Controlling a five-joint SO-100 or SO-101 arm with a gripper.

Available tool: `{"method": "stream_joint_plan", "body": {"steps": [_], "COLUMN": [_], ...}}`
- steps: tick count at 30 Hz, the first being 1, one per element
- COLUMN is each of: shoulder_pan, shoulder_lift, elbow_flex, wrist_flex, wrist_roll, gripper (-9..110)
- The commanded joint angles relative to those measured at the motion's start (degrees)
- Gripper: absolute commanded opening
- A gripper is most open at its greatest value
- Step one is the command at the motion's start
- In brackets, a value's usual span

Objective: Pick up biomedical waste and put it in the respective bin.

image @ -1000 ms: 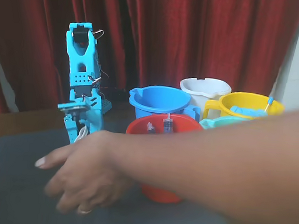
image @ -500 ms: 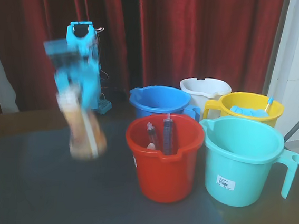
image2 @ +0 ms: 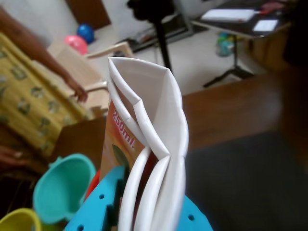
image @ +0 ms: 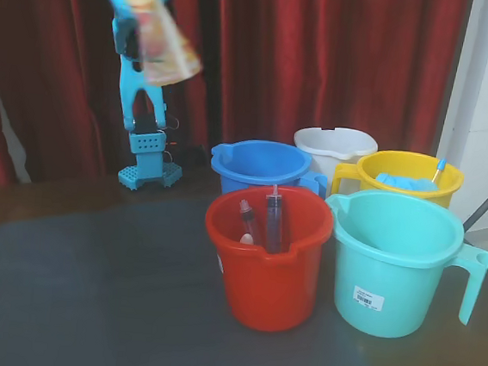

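The biomedical waste is a paper cup [image: 167, 41] with an orange fruit print. It hangs high at the upper left of the fixed view, tilted, with my gripper [image: 139, 0] shut on it. In the wrist view the cup [image2: 149, 125] is squashed flat, its white rim folded between my blue fingers [image2: 111, 197]. The respective bin, a turquoise bucket [image: 392, 258], stands at the right on the table, far below and to the right of the cup. It also shows at the lower left of the wrist view as the turquoise bucket [image2: 60, 190].
A red bucket [image: 266, 267] holding syringes [image: 272, 220] stands left of the turquoise one. Behind them are a blue bucket [image: 259, 163], a white bucket [image: 334, 144] and a yellow bucket [image: 409, 173]. A grey mat [image: 87, 289] covers the table in front of the arm's base [image: 148, 169].
A person's hand and arm that reached over the mat are gone. My arm rose from low over the mat to high up, carrying the cup with it.
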Motion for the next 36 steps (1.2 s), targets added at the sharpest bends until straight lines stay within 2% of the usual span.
{"method": "stream_joint_plan", "body": {"steps": [1,6,11,16,36], "shoulder_pan": [-1.93,-8.26,-10.11,-13.89,-23.03], "shoulder_lift": [-0.09,-2.37,-7.56,-13.89,-58.01], "elbow_flex": [-5.36,-5.63,-6.24,-12.22,-61.0], "wrist_flex": [2.9,3.6,2.55,1.58,0.79], "wrist_roll": [0.0,0.0,-0.44,-0.62,-0.09], "gripper": [0,0,0,0,0]}}
